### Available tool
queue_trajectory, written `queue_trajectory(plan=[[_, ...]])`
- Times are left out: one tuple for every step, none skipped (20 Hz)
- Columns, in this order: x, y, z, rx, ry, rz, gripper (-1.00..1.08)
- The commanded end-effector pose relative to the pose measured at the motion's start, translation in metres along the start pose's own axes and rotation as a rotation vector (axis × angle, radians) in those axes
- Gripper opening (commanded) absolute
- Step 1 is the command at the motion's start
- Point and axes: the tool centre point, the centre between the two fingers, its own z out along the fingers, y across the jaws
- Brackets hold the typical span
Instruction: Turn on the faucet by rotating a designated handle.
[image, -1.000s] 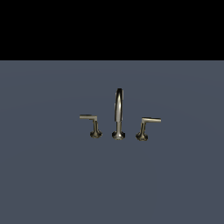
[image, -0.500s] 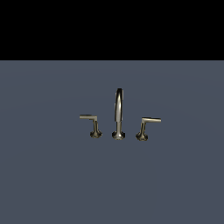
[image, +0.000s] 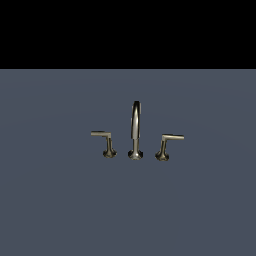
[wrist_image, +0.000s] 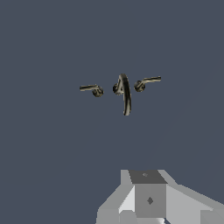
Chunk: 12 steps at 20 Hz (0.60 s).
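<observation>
— What is the surface like?

— A flat slate-blue floor, plain, with a black background behind it. No writing is readable.

— Where is the faucet?

— Well apart from the gripper, ahead of it. The handle stands just beside the spout, opposite the twin lever.

— And the fingers?

— I cannot tell if they are spread or pressed; only the grey body shows.

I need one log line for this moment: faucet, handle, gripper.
faucet: upright, untouched | handle: arm toward exterior view's right, not gripped | gripper: far from faucet, jaws unseen
</observation>
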Motion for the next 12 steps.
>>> queue_trajectory(plan=[[0.013, -0.002, 0.017, -0.001, -0.002, 0.07, -1.0], [0.018, -0.003, 0.024, -0.001, -0.003, 0.099, -1.0], [0.023, -0.003, 0.031, -0.001, -0.004, 0.128, -1.0], [0.028, -0.004, 0.038, -0.001, -0.005, 0.156, -1.0], [0.034, -0.004, 0.045, -0.002, -0.006, 0.185, -1.0], [0.039, -0.004, 0.052, -0.002, -0.006, 0.214, -1.0], [0.044, -0.004, 0.059, -0.002, -0.007, 0.243, -1.0], [0.05, -0.004, 0.066, -0.002, -0.008, 0.271, -1.0], [0.055, -0.003, 0.073, -0.003, -0.009, 0.3, -1.0], [0.06, -0.002, 0.08, -0.003, -0.01, 0.329, -1.0], [0.066, -0.002, 0.087, -0.003, -0.011, 0.357, -1.0], [0.071, -0.001, 0.094, -0.004, -0.011, 0.386, -1.0]])
